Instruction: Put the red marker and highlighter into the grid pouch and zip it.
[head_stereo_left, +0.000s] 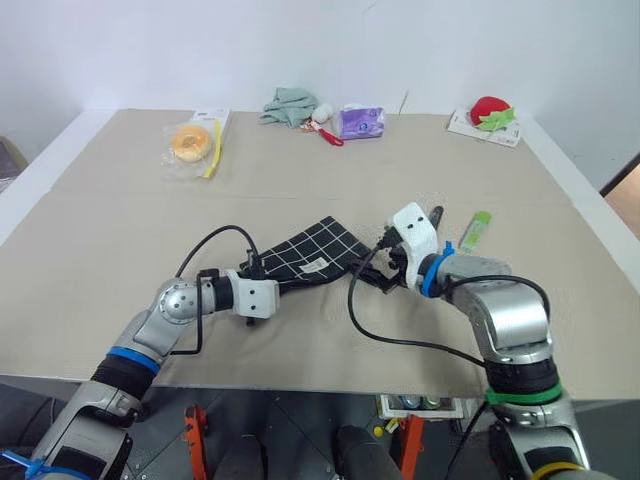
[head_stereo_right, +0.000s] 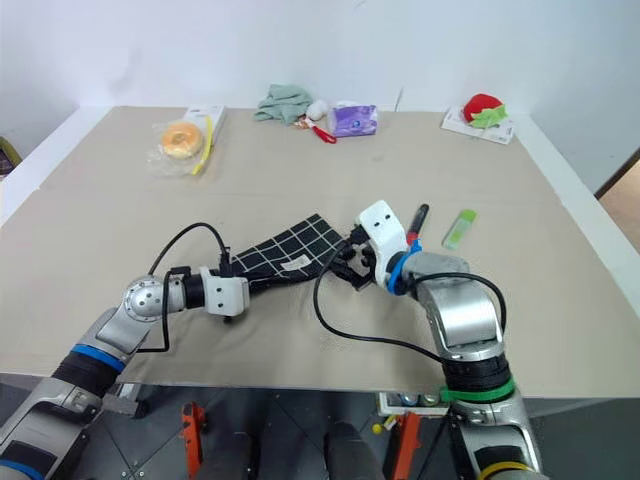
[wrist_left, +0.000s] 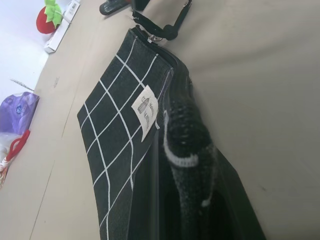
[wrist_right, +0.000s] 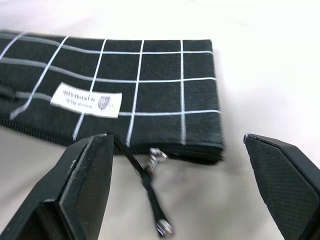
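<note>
While the grid pouch (head_stereo_left: 305, 255) lies flat near the middle of the table (head_stereo_left: 100, 230), one of its ends is pinched by the left gripper (head_stereo_left: 268, 292), whose fingers (wrist_left: 187, 145) are seen closed down on the fabric edge in the left wrist view. The pouch's small white label (wrist_right: 86, 100) faces up, and the zipper line along its long edge appears drawn shut up to the end nearest the right gripper, though this cannot be confirmed along its whole length. The zipper pull cord (wrist_right: 150, 192) is seen trailing loose from the metal slider (wrist_right: 155, 156) onto the table.

The right gripper (wrist_right: 180, 185) is held at the pouch's other end, with its fingers (wrist_right: 85, 175) spread wide on either side of the cord; nothing is gripped between them, and whether the cord brushes one finger cannot be told.

The red marker (head_stereo_right: 416, 221) is seen on the table just beyond the right gripper, outside the pouch. The highlighter (head_stereo_right: 459, 229) lies beside it, a little farther towards the robot's right, also outside the pouch.

Along the far edge of the table a bagged doughnut (head_stereo_left: 190, 142), a green cloth (head_stereo_left: 288, 105), a purple packet (head_stereo_left: 361, 122) and a strawberry toy (head_stereo_left: 490, 110) are set out, well apart from the pouch.
</note>
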